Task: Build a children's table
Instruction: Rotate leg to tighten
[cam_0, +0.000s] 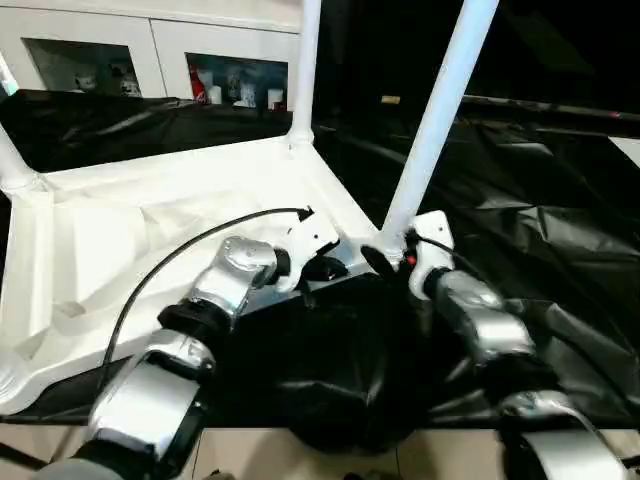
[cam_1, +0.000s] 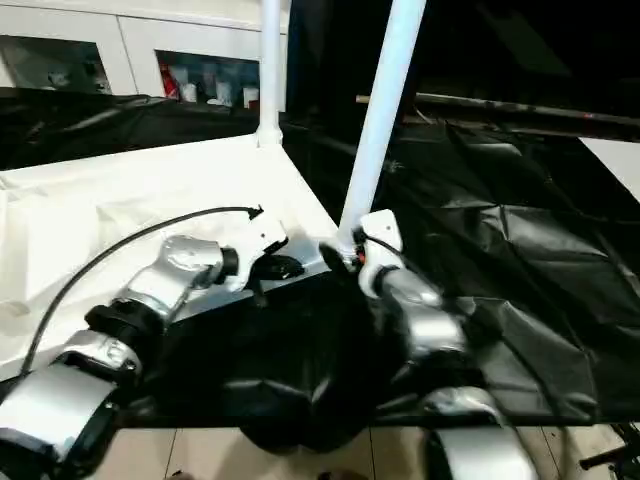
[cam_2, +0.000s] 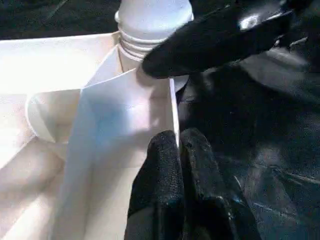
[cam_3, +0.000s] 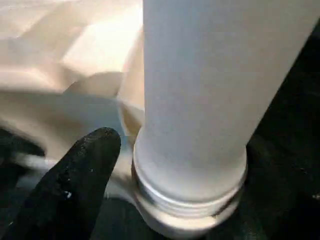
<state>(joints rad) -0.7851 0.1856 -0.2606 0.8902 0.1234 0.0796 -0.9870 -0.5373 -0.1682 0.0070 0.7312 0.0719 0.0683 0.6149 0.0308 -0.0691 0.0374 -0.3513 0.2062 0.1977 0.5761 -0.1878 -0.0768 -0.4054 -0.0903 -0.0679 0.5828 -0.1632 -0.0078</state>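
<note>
Tabletop (cam_0: 150, 230), one, white plastic, lies upside down on the black-draped bench (cam_0: 560, 200), its ribbed underside facing up. Three white tube legs show standing in corner sockets: one at the far corner (cam_0: 305, 70), one at the near right corner (cam_0: 435, 120) leaning slightly, and part of one at the far left edge (cam_0: 12, 165). The near right leg ends in a ringed collar at its socket. Two grippers meet at that corner. The left gripper (cam_2: 177, 150) rests on the tabletop's rim with its black fingers pressed together, gripping it between them. The right gripper (cam_0: 385, 258) sits at the base of the near right leg; one finger (cam_3: 75, 185) lies just beside the collar, and the gripper is not gripping the leg. Behind the bench stands a white cabinet (cam_0: 150, 45) with small items inside.
</note>
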